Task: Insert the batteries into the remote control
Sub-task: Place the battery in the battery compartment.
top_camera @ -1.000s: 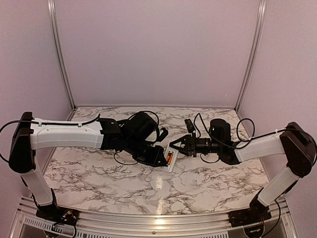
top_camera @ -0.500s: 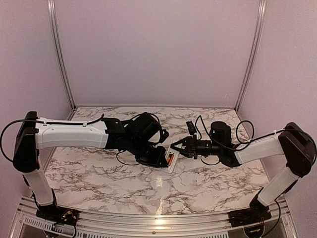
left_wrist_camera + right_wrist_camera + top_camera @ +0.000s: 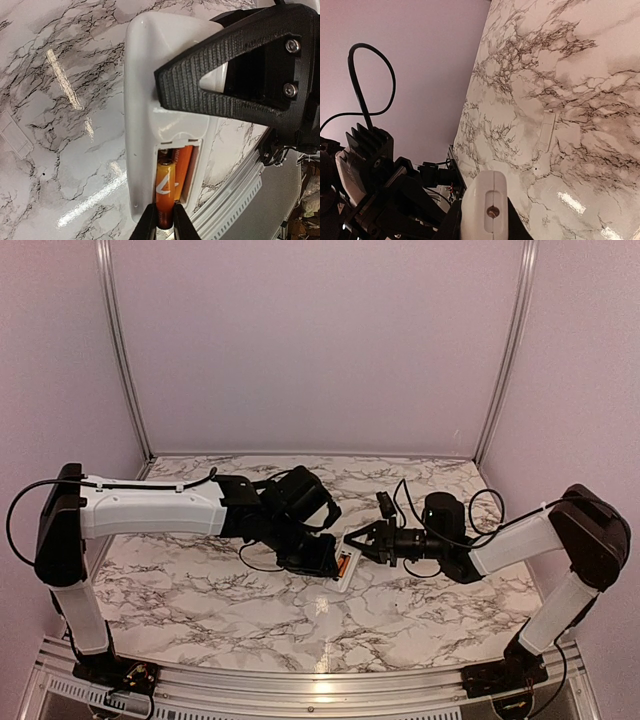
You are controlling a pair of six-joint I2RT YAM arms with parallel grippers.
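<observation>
As the two arms meet over the middle of the marbled table (image 3: 200, 590), the right claw is clenched on the remote control (image 3: 346, 568), gripping it from its 2 o'clock side in the overhead view. The left claw points in from 9 o'clock.

The left wrist camera shows the handset back-up, one black finger (image 3: 215, 65) of the right claw lying across it. The recess at its 6 o'clock end is open, and the two orange batteries (image 3: 170, 180) sit side by side inside. The left claw's fingertips (image 3: 181, 226) stand close together on either side of the nearer battery's 6 o'clock end. Whether they pinch it cannot be told.

A small white panel (image 3: 15, 134) lies flat on the marble, well apart at the remote's 9 o'clock.
</observation>
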